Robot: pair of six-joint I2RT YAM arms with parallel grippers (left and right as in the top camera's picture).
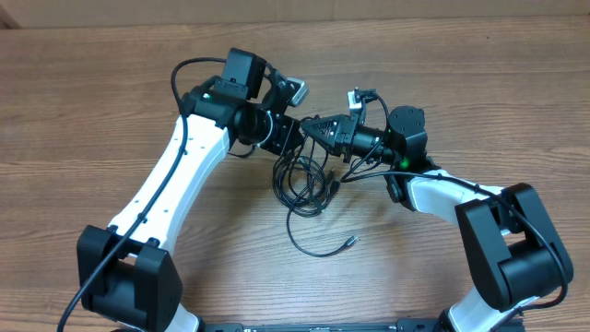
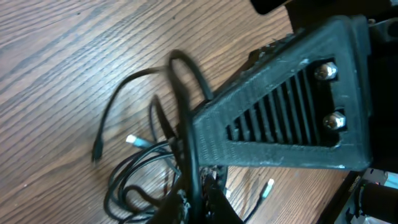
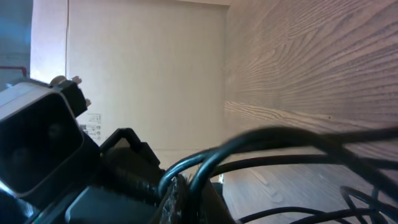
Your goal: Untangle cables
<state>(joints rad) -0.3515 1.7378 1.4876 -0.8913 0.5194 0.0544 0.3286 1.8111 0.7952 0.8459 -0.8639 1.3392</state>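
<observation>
The cables (image 1: 304, 180) lie as a black tangle of loops on the wooden table, just below where my two grippers meet. One loose strand trails toward the front and ends in a small plug (image 1: 350, 242). My left gripper (image 1: 293, 140) is shut on a cable strand that rises between its jaws (image 2: 200, 198). The rest of the tangle (image 2: 137, 168) hangs down to the table. My right gripper (image 1: 313, 129) points left, almost touching the left one. It is shut on a pair of cable loops (image 3: 196, 196) that arch out to the right.
The right gripper's ribbed black finger (image 2: 286, 118) fills the upper right of the left wrist view. The left arm's wrist housing (image 3: 37, 143) sits close on the left of the right wrist view. Bare wood table (image 1: 461, 74) surrounds the tangle.
</observation>
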